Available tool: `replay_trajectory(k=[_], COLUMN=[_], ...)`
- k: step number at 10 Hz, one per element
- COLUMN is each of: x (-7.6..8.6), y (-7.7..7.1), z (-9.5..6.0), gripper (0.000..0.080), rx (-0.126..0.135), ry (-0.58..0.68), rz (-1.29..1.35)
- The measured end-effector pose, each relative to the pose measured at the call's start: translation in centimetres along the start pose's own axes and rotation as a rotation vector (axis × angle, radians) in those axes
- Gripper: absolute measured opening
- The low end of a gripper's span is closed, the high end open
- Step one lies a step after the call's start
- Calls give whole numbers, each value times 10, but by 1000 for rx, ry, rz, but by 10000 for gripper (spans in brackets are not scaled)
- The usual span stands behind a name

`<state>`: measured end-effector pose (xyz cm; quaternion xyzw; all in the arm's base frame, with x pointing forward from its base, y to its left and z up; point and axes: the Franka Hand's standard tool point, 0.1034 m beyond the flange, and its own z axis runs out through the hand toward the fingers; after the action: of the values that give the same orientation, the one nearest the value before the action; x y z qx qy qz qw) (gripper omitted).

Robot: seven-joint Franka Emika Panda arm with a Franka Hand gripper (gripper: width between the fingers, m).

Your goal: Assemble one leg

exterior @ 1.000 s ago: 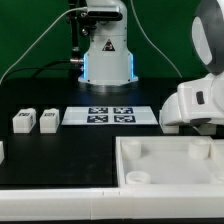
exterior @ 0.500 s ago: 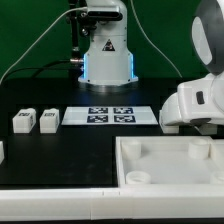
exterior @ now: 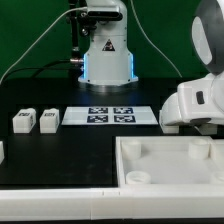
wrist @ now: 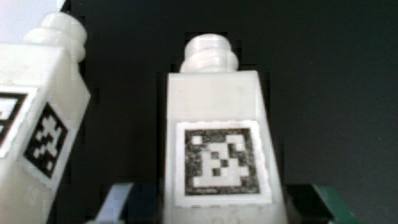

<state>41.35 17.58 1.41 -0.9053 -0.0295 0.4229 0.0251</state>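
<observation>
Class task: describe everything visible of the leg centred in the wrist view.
The leg is a white, plastic-looking block with a rounded peg at one end and a black-and-white square tag on its face. It rests on a black surface, apart from a similar leg, gripped by the end effector.

Coded tag (wrist: 221,162) on leg (wrist: 217,100), no text

Your Panda's base (exterior: 106,55) stands at 12 o'clock in the exterior view, a blue band glowing round it. The arm (exterior: 208,38) comes down from 2 o'clock, and its bulky white wrist (exterior: 195,102) hangs low at 3 o'clock. In the wrist view, the gripper (wrist: 228,205) points down at a slant, its two fingers (wrist: 121,203) closed on the leg.
</observation>
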Motion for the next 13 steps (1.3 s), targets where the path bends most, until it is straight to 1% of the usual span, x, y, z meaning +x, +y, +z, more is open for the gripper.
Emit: replay_trajectory(k=[2,3,4,5,6,7,8,9,11,12,13], x=[-15,-12,-18,-28,-38,-38,-45,-51,-47,-48,-46], y=[8,9,8,10,12,14,17,17,15,15,13], z=[-32,-52,-73,-85,-99,-117,-126,-124,-124,-122,-127], gripper=[293,293,293,293,293,293,293,293,293,293,293], rx=[4,9,9,4,0,6,6,8,15,17,30], ry=[4,97,230,332,396,501,611,717,920,975,1084], rz=[-42,-42,-46,-45,-53,-52,-44,-30,-46,-52,-60])
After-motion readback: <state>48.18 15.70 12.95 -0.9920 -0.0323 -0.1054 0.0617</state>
